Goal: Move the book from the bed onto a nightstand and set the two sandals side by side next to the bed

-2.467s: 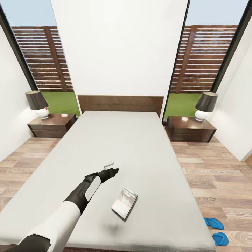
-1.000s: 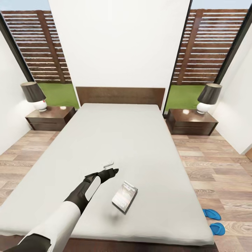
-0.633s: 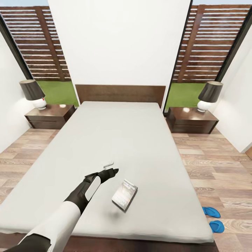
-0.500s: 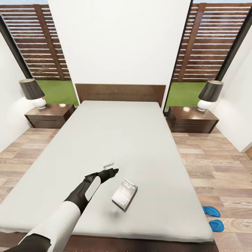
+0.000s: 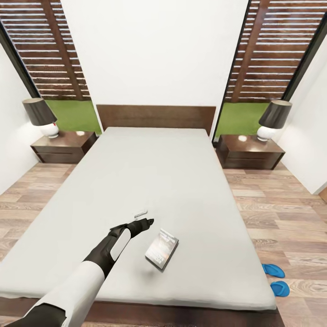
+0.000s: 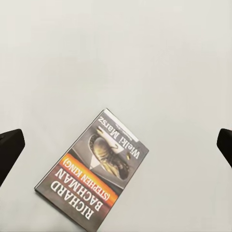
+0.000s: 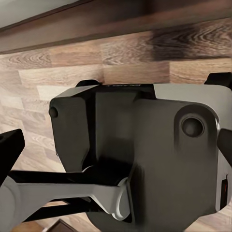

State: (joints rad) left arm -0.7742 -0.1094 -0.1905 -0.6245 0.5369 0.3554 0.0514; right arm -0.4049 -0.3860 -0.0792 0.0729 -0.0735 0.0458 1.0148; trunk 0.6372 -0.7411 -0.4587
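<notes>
One long arm reaches out over the bed (image 5: 181, 181). Its left gripper (image 5: 146, 222) hangs wide open, holding nothing, above the book (image 5: 161, 249) lying flat on the mattress. Right claw: open, empty.

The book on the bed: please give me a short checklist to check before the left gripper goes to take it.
1. The book lies flat on the bed, nothing on top: ok.
2. Left gripper open, fingertips wide apart in the left wrist view: ok.
3. Left gripper over the book: ok.
4. Nightstand top has free space beside the lamp: ok.
5. Sandals on the floor by the bed, out of the way: ok.
6. Right gripper state: open, empty.
</notes>
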